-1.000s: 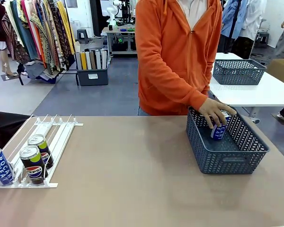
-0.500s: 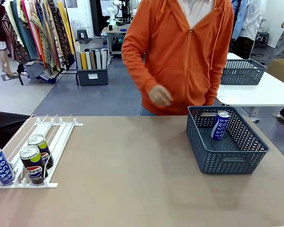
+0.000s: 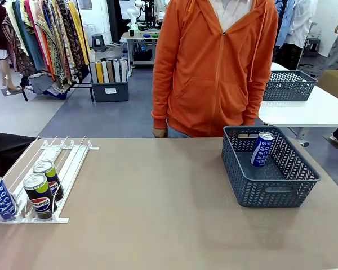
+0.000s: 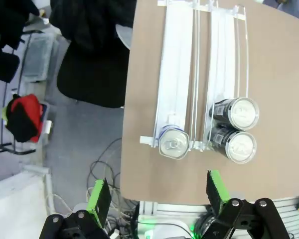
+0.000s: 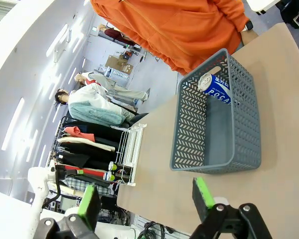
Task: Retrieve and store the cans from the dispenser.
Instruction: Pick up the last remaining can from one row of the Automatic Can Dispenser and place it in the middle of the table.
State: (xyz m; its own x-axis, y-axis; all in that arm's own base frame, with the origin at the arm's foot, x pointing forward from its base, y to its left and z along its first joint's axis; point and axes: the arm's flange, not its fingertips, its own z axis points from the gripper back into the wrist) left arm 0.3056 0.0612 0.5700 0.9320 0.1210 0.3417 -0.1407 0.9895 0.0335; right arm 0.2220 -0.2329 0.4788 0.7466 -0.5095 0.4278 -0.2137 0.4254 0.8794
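The white dispenser lies at the table's left, with a blue Pocari Sweat can and two black Pepsi cans at its near end. My left gripper hangs open high above that end, looking down on the blue can's top and both Pepsi cans. Another blue can stands in the grey basket at the right. My right gripper is open, apart from the basket and its can.
A person in an orange hoodie stands at the far edge behind the basket, arms lowered. The tabletop between dispenser and basket is bare. A black chair stands beside the table's left edge. A second basket sits on a white table behind.
The person's hand has let go of the blue can in the basket and drawn back to their side. The can stays upright in the basket.
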